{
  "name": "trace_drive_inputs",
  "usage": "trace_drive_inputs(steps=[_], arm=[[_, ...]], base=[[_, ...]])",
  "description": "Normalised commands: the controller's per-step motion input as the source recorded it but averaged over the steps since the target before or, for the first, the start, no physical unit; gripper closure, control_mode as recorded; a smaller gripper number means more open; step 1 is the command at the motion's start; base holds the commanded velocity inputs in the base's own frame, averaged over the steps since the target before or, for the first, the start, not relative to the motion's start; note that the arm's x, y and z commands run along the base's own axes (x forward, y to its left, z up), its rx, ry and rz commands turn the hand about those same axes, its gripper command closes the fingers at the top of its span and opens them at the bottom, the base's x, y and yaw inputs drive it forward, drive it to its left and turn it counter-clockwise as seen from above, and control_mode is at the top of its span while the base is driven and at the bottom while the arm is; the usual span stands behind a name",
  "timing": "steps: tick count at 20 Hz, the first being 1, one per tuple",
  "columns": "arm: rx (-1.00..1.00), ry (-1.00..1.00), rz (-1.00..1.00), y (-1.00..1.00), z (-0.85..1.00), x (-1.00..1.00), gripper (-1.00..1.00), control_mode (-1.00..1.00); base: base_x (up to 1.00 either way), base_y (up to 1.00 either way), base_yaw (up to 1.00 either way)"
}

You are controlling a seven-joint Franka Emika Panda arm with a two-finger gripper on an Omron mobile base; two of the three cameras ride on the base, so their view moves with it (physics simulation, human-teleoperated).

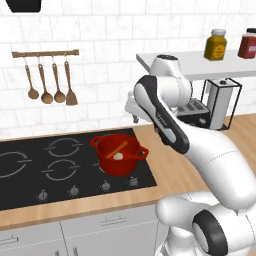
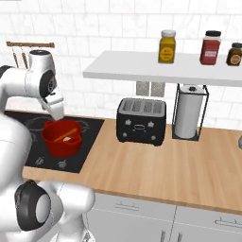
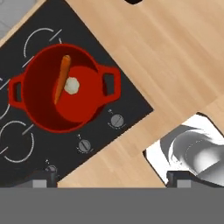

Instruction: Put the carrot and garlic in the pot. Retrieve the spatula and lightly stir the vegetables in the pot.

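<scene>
The black stove (image 1: 30, 175) fills the left of the left base view, sunk into the wooden counter (image 2: 156, 165). The red pot (image 1: 118, 154) sits on the stove near its right edge. In the hand view the pot (image 3: 61, 94) is in the upper left of the frame. The carrot (image 3: 61, 78) lies inside it, leaning on the wall, with its long side running from the top down toward the lower left. The garlic (image 3: 71, 85) sits right beside it, touching it, on the pot's floor.

The gripper (image 3: 109, 179) hangs above the pot with its two tips spread wide. It holds nothing.

Both vegetables look like they are already in. So I think the next job is to fetch the light-blue spatula, and I cannot find it. The counter to the right of the pot is bare up to the black toaster (image 2: 141, 120), so the arm has open room to swing that way.
</scene>
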Motion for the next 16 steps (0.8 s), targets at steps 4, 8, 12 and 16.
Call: trace_drive_inputs(steps=[4,8,12,16], arm=[[-0.07,-0.03,0.04,0.06,0.0,-0.18,-1.0,-1.0],[0.0,0.0,0.0,0.0,0.0,0.0,-1.0,1.0],[0.0,0.0,0.0,0.0,0.0,0.0,-1.0,1.0],[0.0,0.0,0.0,0.0,0.0,0.0,-1.0,1.0]], base=[[0.0,0.0,0.0],[-0.66,0.7,0.02],[-0.41,1.0,0.08],[0.1,1.0,0.02]])
